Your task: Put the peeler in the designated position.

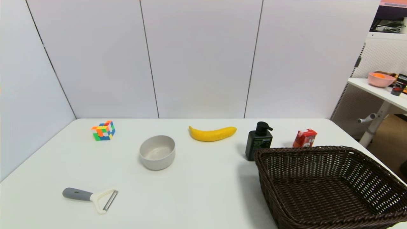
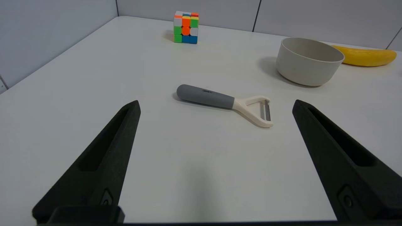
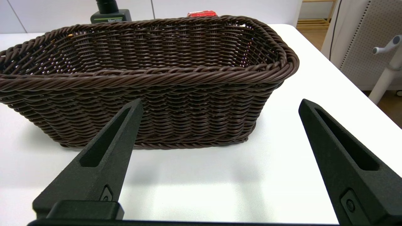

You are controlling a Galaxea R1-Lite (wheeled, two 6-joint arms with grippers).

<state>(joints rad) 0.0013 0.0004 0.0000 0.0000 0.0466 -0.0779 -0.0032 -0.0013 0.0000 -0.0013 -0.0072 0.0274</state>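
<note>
Left gripper spread wide, grasping nothing, hovering low over bare table, out of the head view. Ahead of it, apart from both fingers, peeler lying flat on the table. In the head view peeler at about 8 o'clock on the tabletop, near the front-left edge, grey handle pointing to 9 o'clock, cream forked head and blade toward 3 o'clock. Touching nothing else.

Cube at 10 o'clock, far left rear, well apart from peeler. Bowl just right of cube and nearer, at roughly 1 o'clock from peeler, upright, nothing seen inside. Banana at 12 o'clock near the back wall, lying lengthwise, beside bowl, not touching. Pump bottle at 1 o'clock, upright, just behind the basket's rear-left corner. Red carton at 2 o'clock, behind the basket. Basket filling 4 o'clock, front right, nothing seen inside.

Right gripper also spread wide, holding nothing, low over the table just outside the basket wall, not touching it.
</note>
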